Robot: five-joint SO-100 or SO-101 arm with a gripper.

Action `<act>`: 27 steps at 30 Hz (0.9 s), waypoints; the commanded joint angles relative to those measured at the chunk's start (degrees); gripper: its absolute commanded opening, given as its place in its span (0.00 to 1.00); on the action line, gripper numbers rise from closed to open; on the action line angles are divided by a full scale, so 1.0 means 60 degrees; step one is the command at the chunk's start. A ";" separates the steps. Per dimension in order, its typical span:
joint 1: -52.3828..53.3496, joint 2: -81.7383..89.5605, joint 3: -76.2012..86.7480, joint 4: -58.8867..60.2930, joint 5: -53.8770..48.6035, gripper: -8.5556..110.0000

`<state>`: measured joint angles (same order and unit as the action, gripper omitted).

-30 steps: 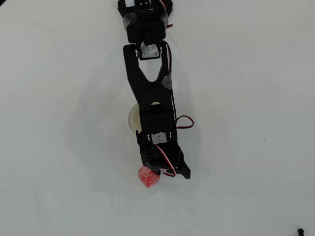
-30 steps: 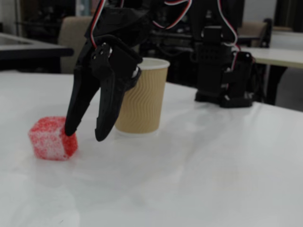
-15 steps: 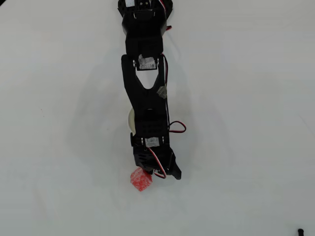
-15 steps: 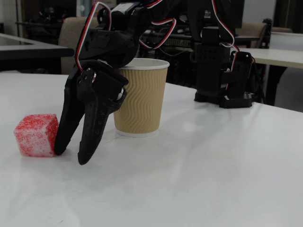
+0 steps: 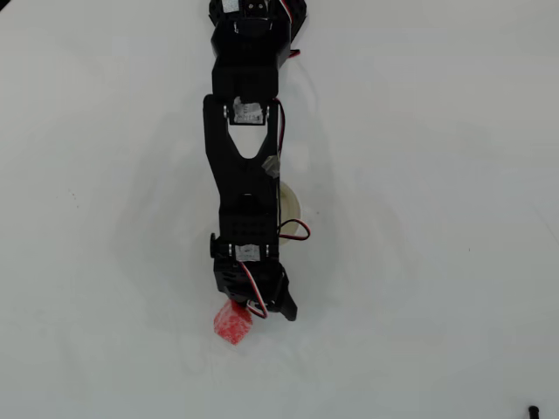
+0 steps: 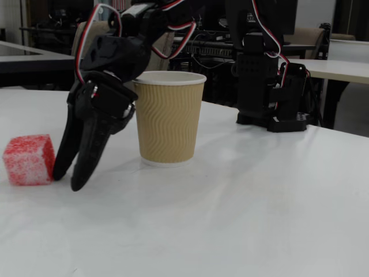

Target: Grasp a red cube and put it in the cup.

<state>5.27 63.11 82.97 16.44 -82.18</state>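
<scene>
wide bare table is seen on every side. the cup stands upright, its inside hidden by the arm from above. the red cube lies left of it in the fixed view, touched by one fingertip of the slightly spread, empty gripper.

cup just behind end effector, red cube touching its left, table open rightward

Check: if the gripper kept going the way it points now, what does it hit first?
Most likely the table. The gripper points down, tips almost on the surface, with the red cube beside one tip rather than between the jaws. Depth is hard to judge.
</scene>
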 commanded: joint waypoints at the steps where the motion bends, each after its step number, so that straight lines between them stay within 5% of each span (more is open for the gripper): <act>1: -0.0059 0.1758 -0.0059 0.0454 -0.0044 0.32; 18: -0.0352 0.3691 0.1245 0.1157 0.0044 0.32; 27: -0.0571 0.3325 0.1274 -0.0806 -0.0073 0.32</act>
<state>2.46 78.57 91.14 15.03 -82.18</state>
